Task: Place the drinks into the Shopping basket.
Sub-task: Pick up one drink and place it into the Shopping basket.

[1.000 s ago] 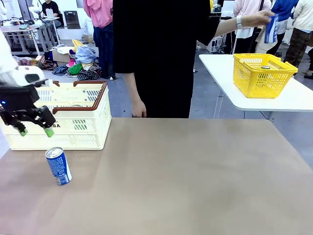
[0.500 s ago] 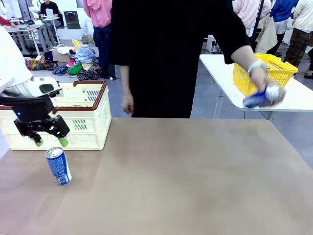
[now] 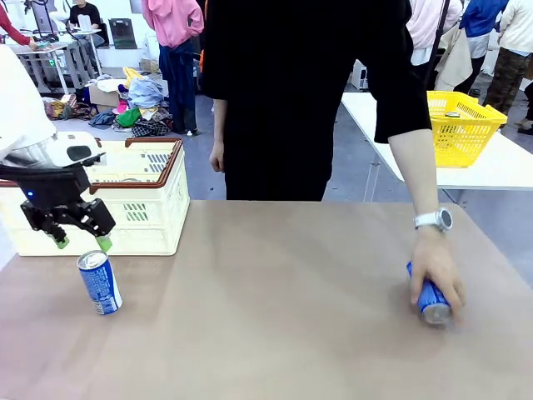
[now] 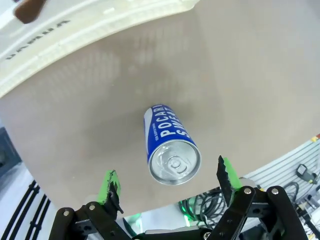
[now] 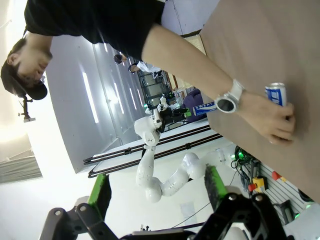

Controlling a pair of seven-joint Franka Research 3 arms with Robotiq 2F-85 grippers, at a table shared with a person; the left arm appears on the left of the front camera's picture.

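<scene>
Front view is showing a smooth, matte brown surface [image 3: 283, 333]; a slim blue aluminium can [image 3: 100, 283] with a silver top is standing upright near its left edge, apart from everything else. Just above and behind it the left tool [image 3: 82, 242] is hanging released, its 2 green pads [image 3: 103, 243] spread wide with nothing between them. In the left wrist view the can's round top with its pull tab is sitting below the gap between the pads; white print on blue is reading "POCARI SWE", with the remaining letters curving out of sight. Behind the tool the Shopping basket [image 3: 141, 208] is resting at the surface's far left; it is a cream-white rectangular plastic crate with slotted walls, brown rim and handles. The tool is covering part of its front, including the black print. At the right a person's hand [image 3: 435, 268], with a white watch [image 3: 435, 220] on the wrist, is wrapping over a second blue can [image 3: 433, 302]; fingers are hiding most of it, and I cannot tell whether it is lying or tilted. Right wrist view is showing the right tool [image 5: 157, 189] released too, pads wide apart, holding nothing. A yellow mesh basket [image 3: 462, 125] is sitting on a separate white side surface [image 3: 500, 171], partly cut off by the person's arm.
</scene>
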